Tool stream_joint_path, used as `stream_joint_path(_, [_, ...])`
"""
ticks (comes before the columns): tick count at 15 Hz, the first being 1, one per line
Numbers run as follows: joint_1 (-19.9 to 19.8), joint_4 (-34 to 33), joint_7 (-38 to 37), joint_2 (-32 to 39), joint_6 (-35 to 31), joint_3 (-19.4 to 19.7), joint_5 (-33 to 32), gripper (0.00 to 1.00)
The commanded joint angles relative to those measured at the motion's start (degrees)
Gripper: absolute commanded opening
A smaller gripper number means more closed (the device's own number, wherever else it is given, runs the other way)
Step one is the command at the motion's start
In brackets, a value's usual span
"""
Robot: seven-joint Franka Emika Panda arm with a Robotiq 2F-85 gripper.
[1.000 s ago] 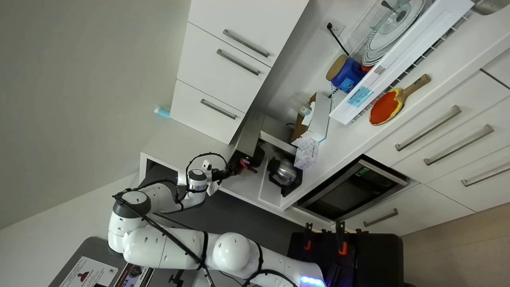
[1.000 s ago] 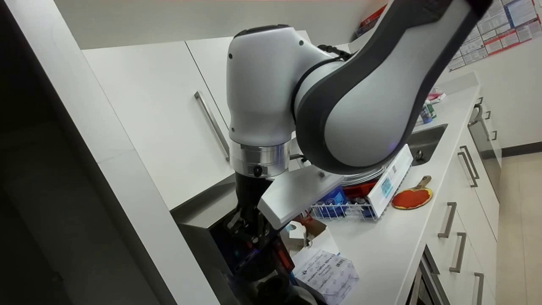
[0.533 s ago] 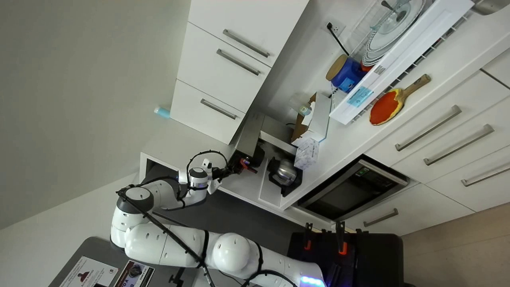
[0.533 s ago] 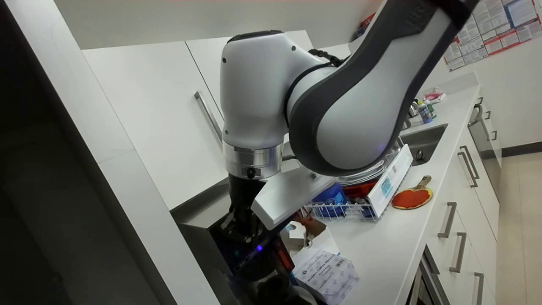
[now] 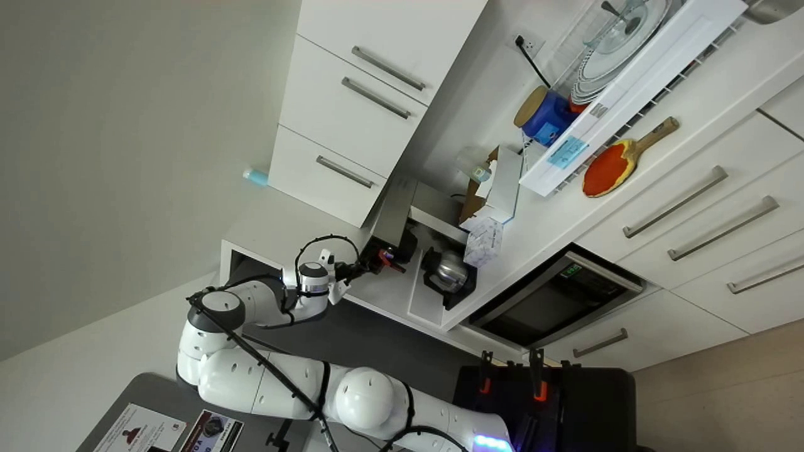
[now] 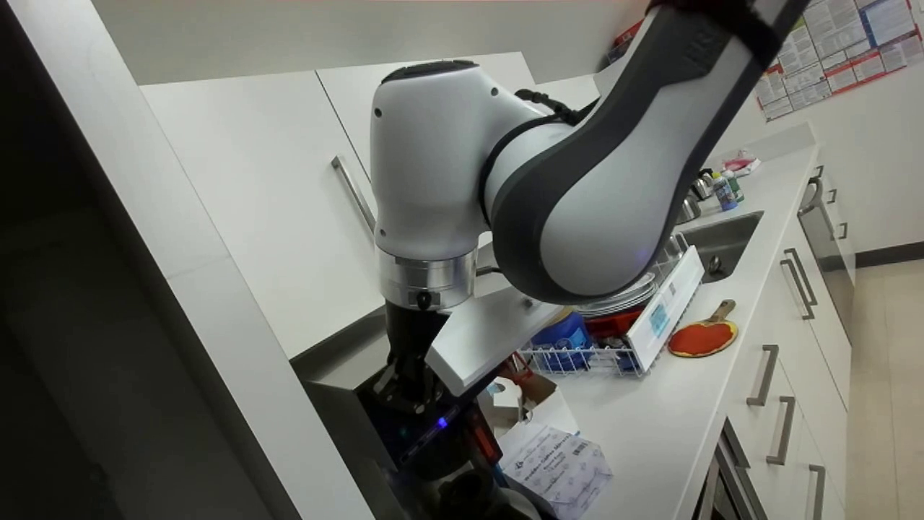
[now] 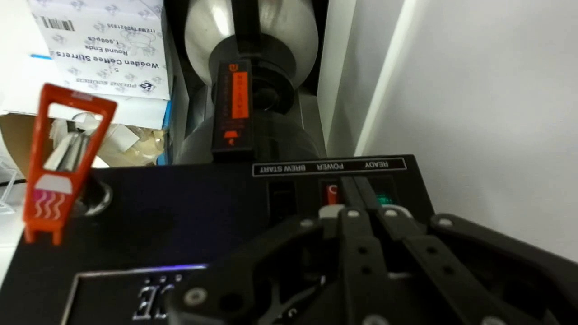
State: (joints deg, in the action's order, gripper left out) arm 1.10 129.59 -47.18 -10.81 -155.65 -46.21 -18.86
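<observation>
In the wrist view my gripper (image 7: 360, 192) is shut, its two fingertips together with nothing between them. They lie over the black front panel (image 7: 171, 198) of a coffee machine, covering part of a red power switch (image 7: 332, 194). Just right of them glows a green ready light (image 7: 384, 198), and a dark brew start switch (image 7: 282, 198) is on the left. Whether the tips touch the panel I cannot tell. The gripper (image 6: 415, 393) also shows before the machine's steel body (image 6: 339, 368) in an exterior view. A red tap handle (image 7: 52, 203) sticks out at the panel's left.
Beyond the panel are a brew handle with an orange label (image 7: 240, 95) and a metal pot (image 7: 207, 27). A box of wooden coffee stirrers (image 7: 108, 54) stands beside the machine. Further along are a dish rack (image 6: 664, 310) and an orange paddle (image 6: 700, 338). Wall cabinets (image 5: 352, 107) hang above.
In an exterior view the wrist and gripper have shifted left and slightly down along the machine's front, and a small blue light there shows more brightly. The gripper has stayed shut.
</observation>
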Motion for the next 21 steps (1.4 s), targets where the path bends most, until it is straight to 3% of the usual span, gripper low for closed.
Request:
stream_joint_path(1, [-2.46, -1.40, -4.26, 0.92, -1.30, -1.89, -5.67, 0.00])
stream_joint_path(5, [-4.26, -0.83, -9.25, 0.15, -3.55, -3.13, -13.96, 0.00])
stream_joint_path(8, [-3.05, -0.73, -11.17, -0.14, -2.49, -2.99, -15.38, 0.00])
stream_joint_path(10, [-1.51, -0.34, -10.37, -1.52, -0.74, -2.31, -13.04, 0.00])
stream_joint_path(14, [3.84, 0.80, -4.64, -4.73, 3.44, 0.88, -1.96, 0.00])
stream_joint_path(16, [7.58, 1.15, -1.88, -7.31, 9.10, 3.87, 3.14, 0.00])
stream_joint_path(21, [11.70, 1.19, 0.35, -13.54, 24.24, 8.26, 6.83, 0.00])
